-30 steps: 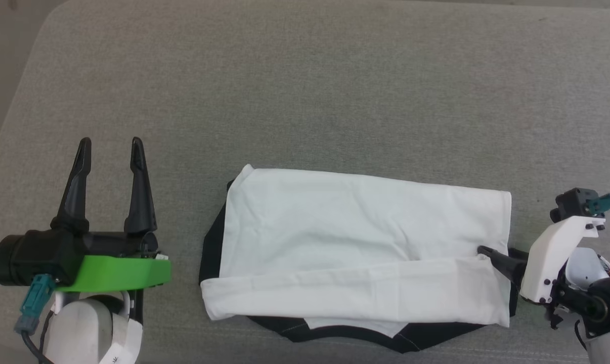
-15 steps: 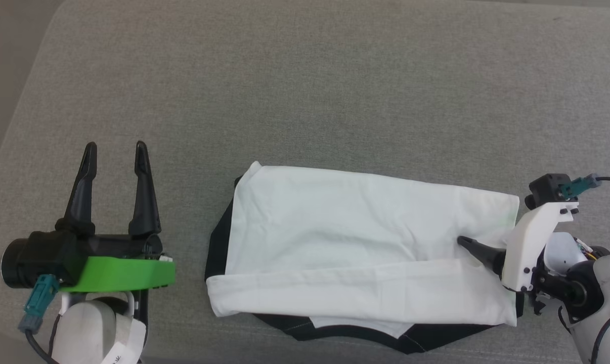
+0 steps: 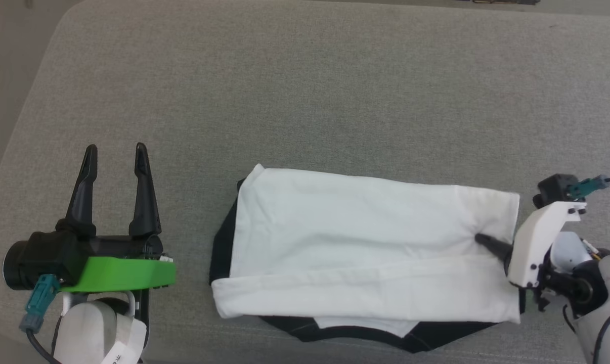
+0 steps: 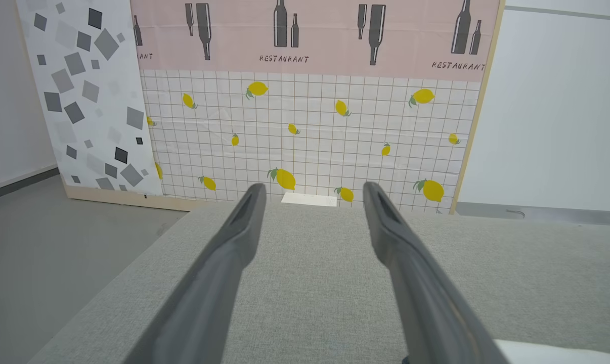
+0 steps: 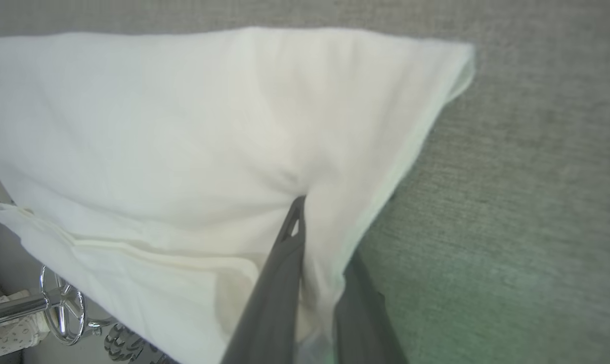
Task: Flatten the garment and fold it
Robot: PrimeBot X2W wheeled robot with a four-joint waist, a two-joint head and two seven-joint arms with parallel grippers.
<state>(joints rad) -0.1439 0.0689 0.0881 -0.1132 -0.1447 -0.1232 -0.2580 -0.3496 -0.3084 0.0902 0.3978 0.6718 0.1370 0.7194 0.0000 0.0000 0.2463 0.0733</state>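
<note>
The garment (image 3: 365,237) lies partly folded on the grey padded surface, a long white panel on top, with black panels showing at its left and front edges. My right gripper (image 3: 479,237) reaches in from the right and is shut on the white cloth near the garment's right edge. In the right wrist view the garment (image 5: 183,126) puckers where the right gripper (image 5: 305,212) pinches it, one finger above the cloth and one below. My left gripper (image 3: 114,151) stands open well to the garment's left, holding nothing; the left gripper (image 4: 312,189) hovers over bare surface.
The grey padded surface (image 3: 305,91) has a rounded far-left corner, with floor beyond its left edge. Past its far edge stands a lemon-patterned wall panel (image 4: 310,131) beside a grey-squares panel (image 4: 82,96). A wide stretch of surface lies behind the garment.
The right gripper pushed in over the garment's right edge, drew back slightly and shut on the white cloth. The head camera shifted a little. The left gripper stayed open in place.
</note>
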